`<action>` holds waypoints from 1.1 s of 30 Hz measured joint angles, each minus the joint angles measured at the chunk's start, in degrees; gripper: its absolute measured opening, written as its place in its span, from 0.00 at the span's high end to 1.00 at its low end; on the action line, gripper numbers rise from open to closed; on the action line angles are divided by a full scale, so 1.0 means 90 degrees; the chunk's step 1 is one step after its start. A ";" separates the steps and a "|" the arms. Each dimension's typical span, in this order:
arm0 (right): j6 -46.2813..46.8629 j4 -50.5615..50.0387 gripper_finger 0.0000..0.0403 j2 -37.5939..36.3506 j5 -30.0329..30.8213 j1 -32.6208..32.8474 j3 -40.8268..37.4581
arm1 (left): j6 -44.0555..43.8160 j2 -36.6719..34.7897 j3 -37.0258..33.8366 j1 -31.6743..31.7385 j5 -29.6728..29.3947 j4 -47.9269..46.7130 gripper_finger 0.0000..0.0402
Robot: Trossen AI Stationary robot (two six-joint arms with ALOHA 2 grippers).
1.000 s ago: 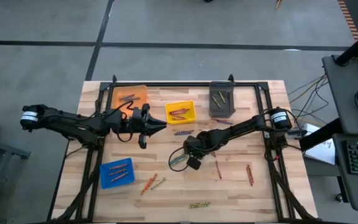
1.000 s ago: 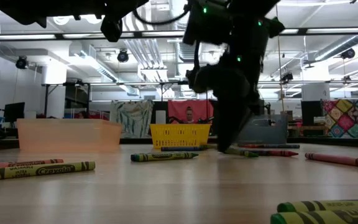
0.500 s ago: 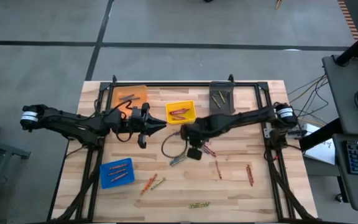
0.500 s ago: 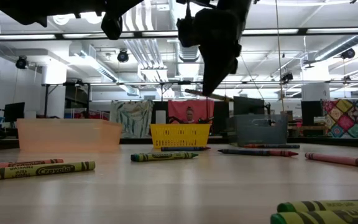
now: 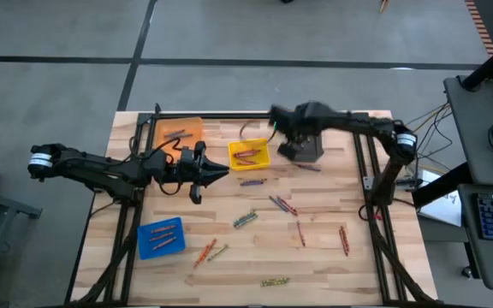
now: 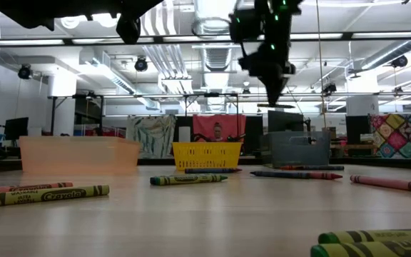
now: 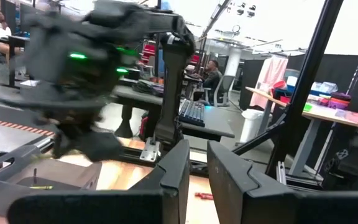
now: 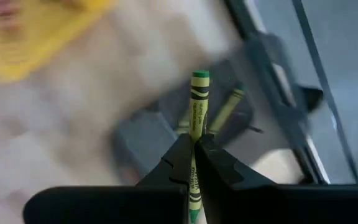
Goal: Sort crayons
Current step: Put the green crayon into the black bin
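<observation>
My right fingers (image 8: 193,151) pinch a thin green wax crayon (image 8: 197,112) above the grey plastic bin (image 5: 305,137). My left fingers (image 5: 219,174), nearly together and empty, hover beside the yellow plastic bin (image 5: 249,154) over the wooden worktop (image 5: 332,248).

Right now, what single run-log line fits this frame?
right gripper: shut on thin green wax crayon, above grey plastic bin | left gripper: idle beside yellow plastic bin | loose crayons on table

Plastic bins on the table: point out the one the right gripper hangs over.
The grey plastic bin at the table's far edge; the right gripper, shut on a green wax crayon, hangs above it.
</observation>
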 joint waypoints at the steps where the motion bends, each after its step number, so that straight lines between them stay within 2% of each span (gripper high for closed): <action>1: -0.0073 0.0051 0.98 -0.0023 -0.0009 -0.0278 -0.0045 | 0.0043 0.0000 0.0000 0.0000 -0.0002 0.0005 0.90; 6: -0.0481 0.0354 0.98 -0.0031 -0.0186 -0.1575 -0.0351 | 0.0125 0.0000 0.0000 0.0000 -0.0073 0.0025 0.90; 11: -0.0704 0.1192 0.98 -0.0025 -0.1348 -0.2462 -0.0875 | 0.0231 0.0000 0.0000 0.0007 -0.0303 0.0032 0.90; 13: -0.0670 0.1499 0.98 -0.0025 -0.1582 -0.2641 -0.1105 | 0.0263 0.0000 0.0000 0.0010 -0.0342 0.0035 0.90; 22: -0.0172 0.2160 0.98 -0.0021 -0.1748 -0.2773 -0.1768 | 0.0264 -0.0001 0.0000 0.0051 -0.0347 0.0035 0.90; 27: 0.0300 0.2360 0.98 0.0065 -0.1902 -0.2732 -0.1861 | 0.0264 -0.0002 0.0000 0.0078 -0.0385 0.0037 0.90; 33: 0.0338 0.2645 0.98 0.0247 -0.1913 -0.2496 -0.1869 | 0.0266 -0.0002 0.0000 0.0083 -0.0568 0.0035 0.90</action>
